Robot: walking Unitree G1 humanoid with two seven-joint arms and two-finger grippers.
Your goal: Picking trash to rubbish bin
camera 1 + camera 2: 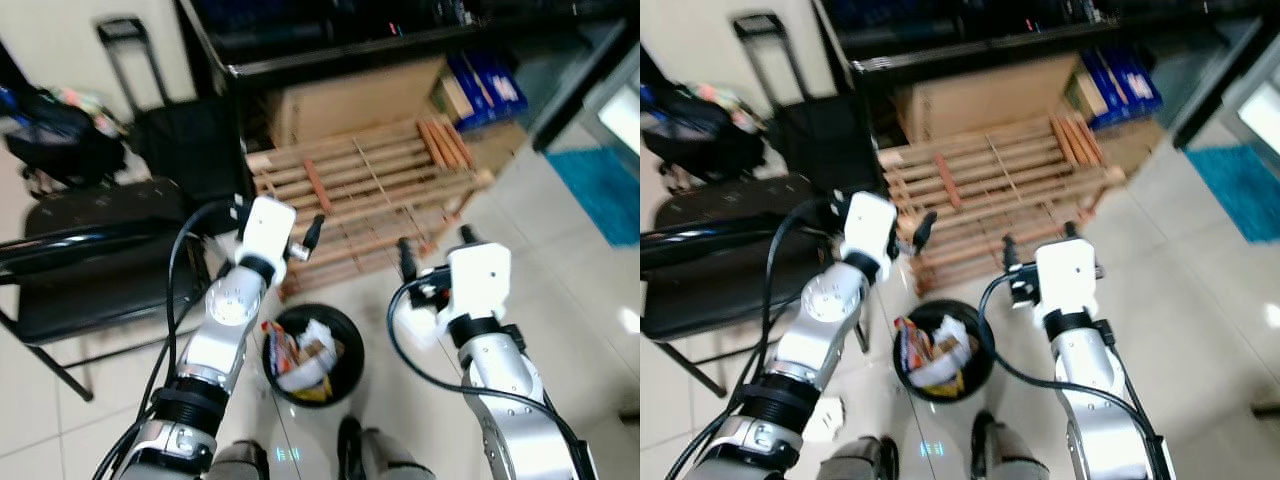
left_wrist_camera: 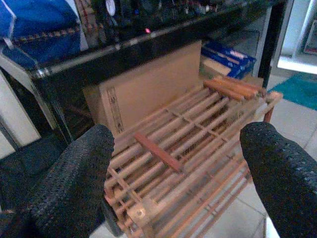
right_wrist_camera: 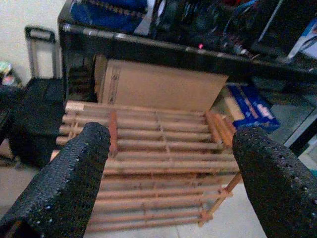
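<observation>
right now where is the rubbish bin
The rubbish bin sits on the floor between the arms, just in front of the wooden rack, with trash inside.

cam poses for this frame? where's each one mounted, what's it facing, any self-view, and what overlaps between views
Left and right eye views: head stereo pair, looking forward and down at the round black rubbish bin holding trash; silver arms, left gripper and right gripper pointed toward the rack.
Left wrist view: along open black fingers toward the slatted wooden rack.
Right wrist view: along open black fingers at the same rack, brown cardboard box behind.
Shared: all views show rack and box.
</observation>
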